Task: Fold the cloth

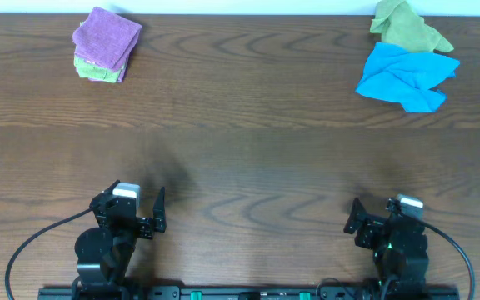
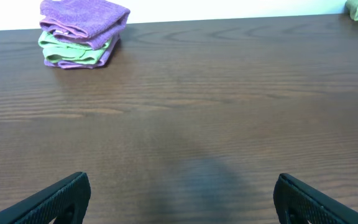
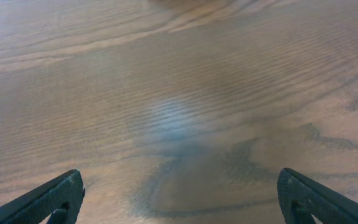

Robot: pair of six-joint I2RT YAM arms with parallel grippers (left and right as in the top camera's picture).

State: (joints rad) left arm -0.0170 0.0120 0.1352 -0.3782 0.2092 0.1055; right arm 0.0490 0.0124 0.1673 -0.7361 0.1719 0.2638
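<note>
The purple cloth [image 1: 107, 35] lies folded at the far left of the table, on top of a folded lime green cloth [image 1: 98, 72]. The left wrist view shows the purple cloth [image 2: 84, 17] at the top left, with another purple layer under the green. My left gripper [image 1: 147, 215] is open and empty near the front edge, far from the stack; its fingers frame bare wood [image 2: 182, 196]. My right gripper [image 1: 357, 218] is open and empty at the front right, over bare wood [image 3: 180, 196].
A crumpled bright blue cloth [image 1: 407, 75] lies at the far right, with an olive green cloth [image 1: 407, 27] just behind it. A black cable runs from each arm base at the front edge. The wooden table [image 1: 248, 150] fills the view.
</note>
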